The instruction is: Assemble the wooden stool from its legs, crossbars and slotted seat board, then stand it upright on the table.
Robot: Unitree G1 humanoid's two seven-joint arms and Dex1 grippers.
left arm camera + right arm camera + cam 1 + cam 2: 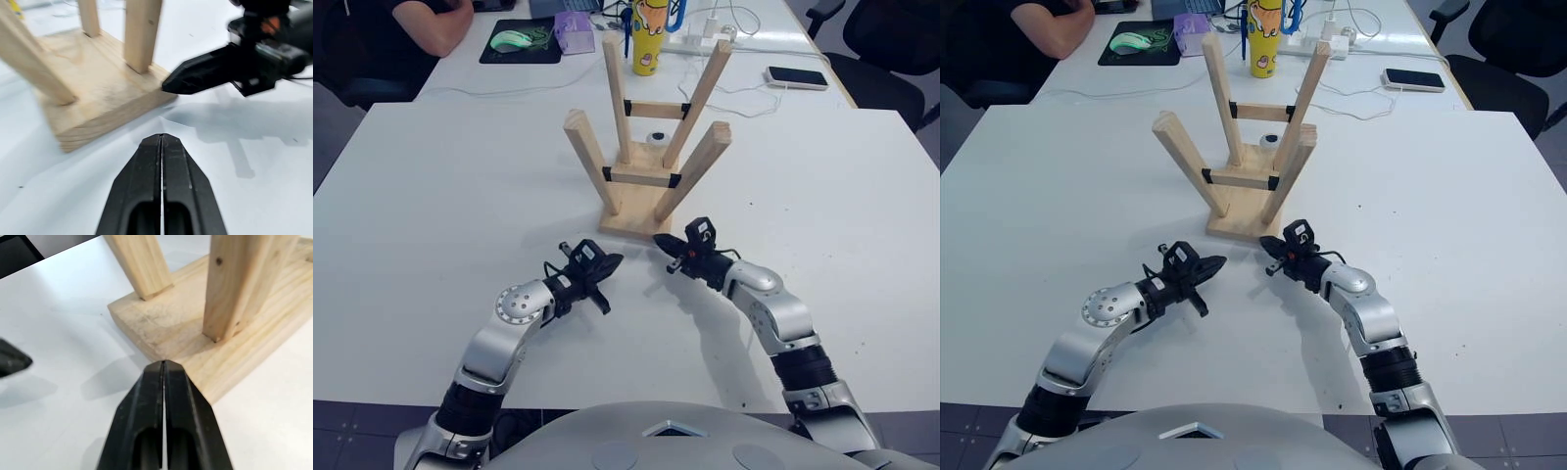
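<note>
The wooden stool (646,147) stands upside down in the middle of the white table (431,215), its seat board (636,211) flat on the surface and its legs pointing up, joined by two crossbars (644,179). My right gripper (661,241) is shut and empty, with its tip just in front of the seat board's near edge (161,350). A little to the left and nearer me, my left gripper (615,261) is also shut and empty, pointing at the board (98,98).
On the far table stand a yellow cup (649,37), a power strip with cables (700,41), a phone (796,77), a purple box (574,31) and a mouse on a black pad (512,40). A person's arm rests there.
</note>
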